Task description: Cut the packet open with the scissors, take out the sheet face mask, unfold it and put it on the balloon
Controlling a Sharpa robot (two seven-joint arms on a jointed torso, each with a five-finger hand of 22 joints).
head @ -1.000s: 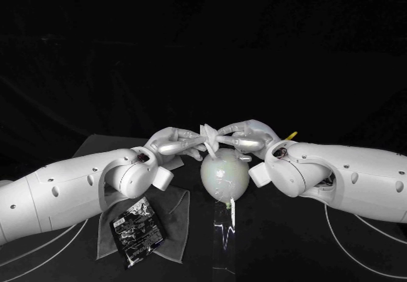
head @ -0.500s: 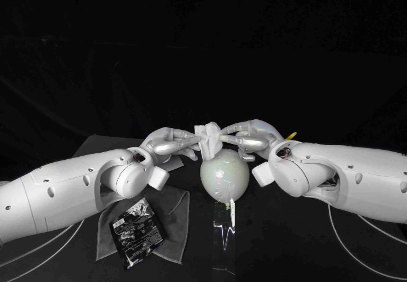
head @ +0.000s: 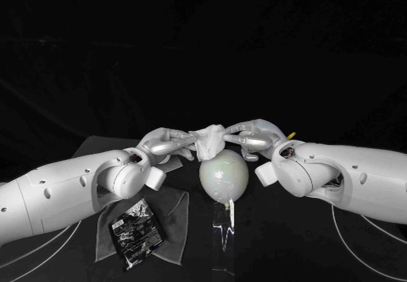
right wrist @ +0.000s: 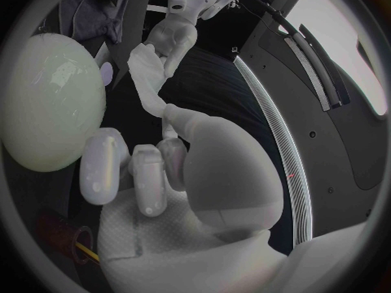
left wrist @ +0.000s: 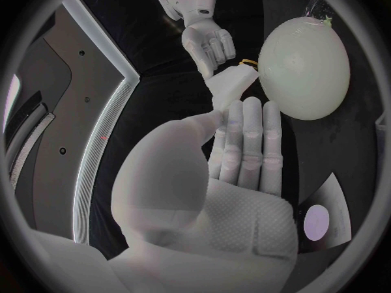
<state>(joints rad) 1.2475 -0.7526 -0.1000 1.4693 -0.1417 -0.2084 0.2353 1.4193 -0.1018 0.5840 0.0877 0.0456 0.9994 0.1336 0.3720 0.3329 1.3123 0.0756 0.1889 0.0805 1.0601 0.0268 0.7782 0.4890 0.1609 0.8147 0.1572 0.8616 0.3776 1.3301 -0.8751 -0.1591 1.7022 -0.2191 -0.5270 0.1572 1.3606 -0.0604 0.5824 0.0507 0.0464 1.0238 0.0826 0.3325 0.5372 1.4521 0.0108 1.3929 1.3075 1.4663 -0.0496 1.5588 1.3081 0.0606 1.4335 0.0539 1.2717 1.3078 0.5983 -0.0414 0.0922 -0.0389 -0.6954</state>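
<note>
The packet [head: 138, 229] lies set aside on a grey cloth [head: 176, 223] at the left, so the step in hand looks like the unfolding. The left hand [head: 163, 143] pinches one side of the bunched sheet mask [head: 209, 137], held just above the balloon [head: 224, 170], and the right hand [head: 252, 137] pinches the other side. Next, I judge, the hands must draw apart to spread the sheet flat before lowering it onto the balloon.

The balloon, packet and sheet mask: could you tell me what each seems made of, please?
The balloon looks like thin latex, smooth with a pearly sheen. The packet is probably printed foil or plastic film, given its glints. The sheet mask seems soft white fabric, limp and crumpled.
</note>
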